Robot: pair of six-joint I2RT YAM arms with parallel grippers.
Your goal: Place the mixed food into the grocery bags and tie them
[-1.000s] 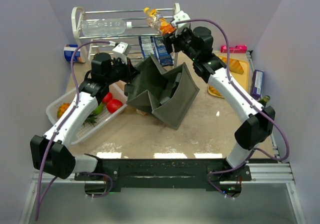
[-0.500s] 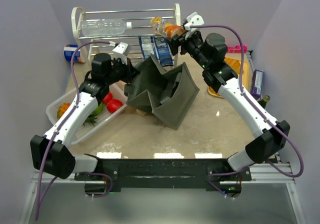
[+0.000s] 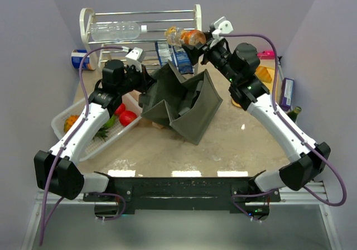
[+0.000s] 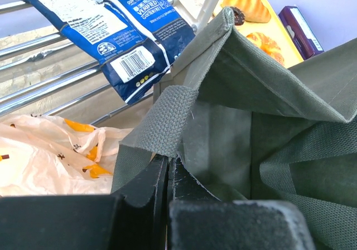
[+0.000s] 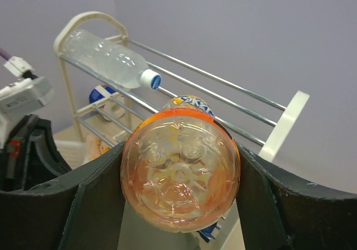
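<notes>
My right gripper (image 3: 196, 39) is shut on the orange-filled bottle (image 3: 184, 37), holding it in the air beside the wire rack, above the back edge of the olive-green tote (image 3: 184, 102). In the right wrist view the bottle's base (image 5: 180, 174) fills the space between the jaws. My left gripper (image 3: 146, 82) is shut on the tote's left rim by a handle strap (image 4: 164, 121), holding it open. The clear bottle (image 3: 114, 30) lies on the rack. Blue snack packets (image 3: 172, 53) hang behind the tote. The peach plastic bag (image 4: 50, 155) lies left of the tote.
A white slatted tray (image 3: 64, 134) at the left holds red, green and orange fruits (image 3: 127, 116). The white wire rack (image 3: 139, 24) stands at the back. A yellow tray with pastries (image 3: 262, 74) and a purple box (image 3: 287, 92) are at the right.
My right arm has carried the orange bottle from the rack's top rail outward and a little higher, toward the tote. The left arm and tote have not moved.
</notes>
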